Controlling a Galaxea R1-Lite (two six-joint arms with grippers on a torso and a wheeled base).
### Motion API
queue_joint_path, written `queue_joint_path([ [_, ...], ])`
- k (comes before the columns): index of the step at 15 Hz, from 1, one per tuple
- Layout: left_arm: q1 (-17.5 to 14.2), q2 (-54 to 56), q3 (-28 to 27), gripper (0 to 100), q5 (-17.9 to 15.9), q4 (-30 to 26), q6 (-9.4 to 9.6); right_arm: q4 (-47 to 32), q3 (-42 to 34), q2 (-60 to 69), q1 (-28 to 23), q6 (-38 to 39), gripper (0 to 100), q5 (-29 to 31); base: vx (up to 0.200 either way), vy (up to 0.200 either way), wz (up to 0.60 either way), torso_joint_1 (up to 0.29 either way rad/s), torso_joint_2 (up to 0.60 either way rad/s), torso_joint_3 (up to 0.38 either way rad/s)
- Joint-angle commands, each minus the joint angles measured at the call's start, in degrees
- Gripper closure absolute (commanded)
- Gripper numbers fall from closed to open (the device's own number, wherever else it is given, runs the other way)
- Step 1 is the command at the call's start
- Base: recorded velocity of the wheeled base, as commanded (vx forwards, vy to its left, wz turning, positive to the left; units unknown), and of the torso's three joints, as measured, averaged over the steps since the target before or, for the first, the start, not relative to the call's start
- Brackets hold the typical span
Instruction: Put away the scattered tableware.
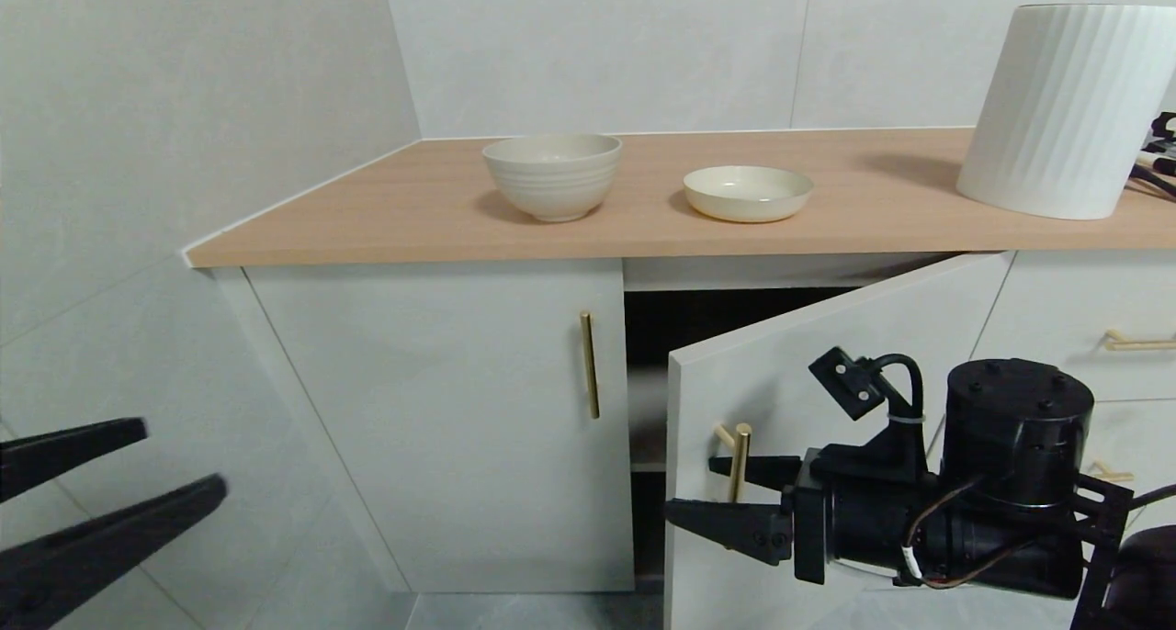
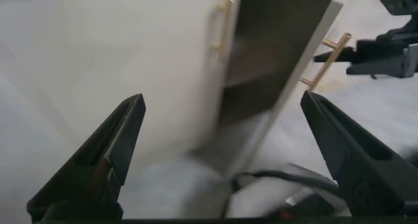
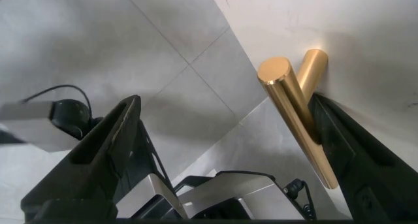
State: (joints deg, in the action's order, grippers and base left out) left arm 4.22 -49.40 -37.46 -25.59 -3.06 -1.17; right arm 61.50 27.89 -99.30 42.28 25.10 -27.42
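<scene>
Straddling the gold handle (image 1: 738,455), lower centre, the right gripper (image 1: 694,488) stands spread, presumably to widen the door (image 1: 827,336) for bowl (image 1: 552,175) and dish (image 1: 747,192); left gripper (image 1: 182,455) likewise parted.

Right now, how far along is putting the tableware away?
Done: the cabinet door stands partly open. In hand: the right tool has the door's gold handle inside its open jaws, unclamped. To do: the bowl and shallow dish sit on the counter, untouched; the left tool is open and empty.
</scene>
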Motion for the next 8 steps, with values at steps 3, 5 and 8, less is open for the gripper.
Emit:
queue_joint_path([
  [3,12.7,-30.1,-1.6,0,-2.8,16.0,-4.54,0.0,-0.8,0.9,1.8,-0.1,0,0.0,0.0,0.0,0.0,0.0,0.0,0.0],
  [5,17.7,-38.6,-0.1,0,-1.7,25.2,-4.19,0.0,-1.3,0.8,2.5,-0.1,0,0.0,0.0,0.0,0.0,0.0,0.0,0.0],
  [8,21.9,-47.2,0.9,0,-0.1,37.2,-5.95,0.0,-1.7,0.8,3.0,-0.1,0,0.0,0.0,0.0,0.0,0.0,0.0,0.0],
])
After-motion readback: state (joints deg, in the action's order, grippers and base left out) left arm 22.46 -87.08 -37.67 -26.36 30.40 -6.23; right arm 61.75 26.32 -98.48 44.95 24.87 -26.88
